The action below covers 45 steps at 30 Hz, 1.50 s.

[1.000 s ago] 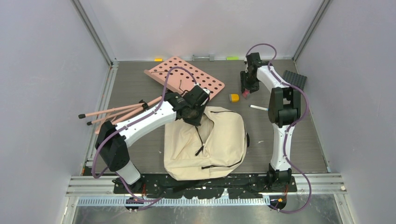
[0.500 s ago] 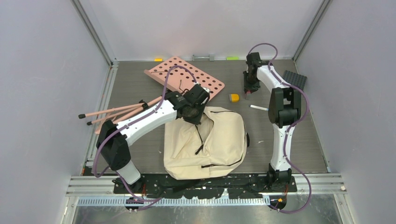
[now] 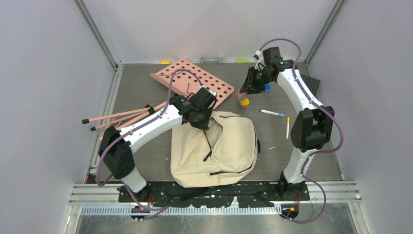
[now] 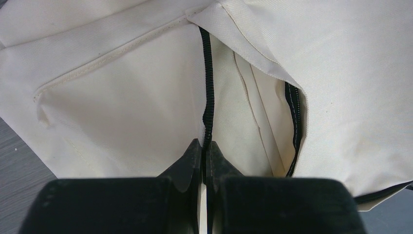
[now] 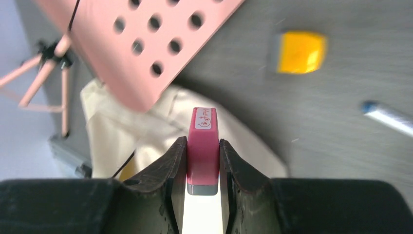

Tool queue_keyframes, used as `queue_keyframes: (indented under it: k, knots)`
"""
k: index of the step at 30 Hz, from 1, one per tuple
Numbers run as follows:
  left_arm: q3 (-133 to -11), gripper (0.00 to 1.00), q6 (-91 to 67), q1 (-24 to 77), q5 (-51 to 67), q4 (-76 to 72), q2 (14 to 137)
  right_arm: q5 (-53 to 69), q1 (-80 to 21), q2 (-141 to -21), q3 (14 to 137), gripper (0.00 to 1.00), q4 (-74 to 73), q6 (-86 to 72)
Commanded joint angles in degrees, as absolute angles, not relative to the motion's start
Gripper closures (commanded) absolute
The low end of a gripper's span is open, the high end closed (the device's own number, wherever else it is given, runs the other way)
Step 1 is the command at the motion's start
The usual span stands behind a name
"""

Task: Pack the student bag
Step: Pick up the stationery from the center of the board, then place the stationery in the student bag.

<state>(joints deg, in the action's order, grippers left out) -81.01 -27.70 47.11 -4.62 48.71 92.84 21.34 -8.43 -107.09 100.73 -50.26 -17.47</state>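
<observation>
The cream student bag (image 3: 234, 146) lies at the table's near middle, its black zipper (image 4: 208, 87) parted along the top. At the bag's upper left edge, my left gripper (image 3: 203, 122) is shut on the zipper edge (image 4: 205, 146). The bag's cream fabric (image 4: 122, 97) fills the left wrist view. My right gripper (image 3: 245, 90) hangs above the table at the back, right of the pink board, and is shut on a small pink block (image 5: 203, 141) with a white label. In the right wrist view, part of the bag (image 5: 146, 141) shows below the block.
A pink perforated board (image 3: 195, 80) leans behind the bag, and pink tripod legs (image 3: 122, 117) lie to the left. A yellow block (image 3: 244, 102), a white pen with a blue cap (image 3: 272, 113) and a yellow pen (image 3: 287, 127) lie right of the bag. A black ridged pad (image 3: 314, 84) sits far right.
My right arm has risen from the table at the back and swung left with the pink block in its jaws. The left arm and the bag have stayed put.
</observation>
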Motion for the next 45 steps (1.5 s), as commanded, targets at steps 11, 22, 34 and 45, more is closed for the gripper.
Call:
queue_keyframes:
  k: [11,22,34,45]
  knots:
    - [-78.27,1.0,-29.71,45.97,-4.75,42.66,87.81,41.64,-26.81,-105.14,94.67,0.99,-59.62,-17.96]
    - [-77.89,1.0,-29.53,46.01,-3.96,42.01,87.58,38.44,-29.97,-107.54,93.73,0.75,-60.83,-17.82]
    - [-76.07,1.0,-30.54,45.9,-4.73,42.0,85.88,35.62,-30.85,-107.1,95.89,0.37,-58.85,-18.46]
    - [-76.25,1.0,-29.82,45.89,-5.54,42.25,85.7,27.59,-30.09,-99.87,96.17,0.38,-54.25,-21.44]
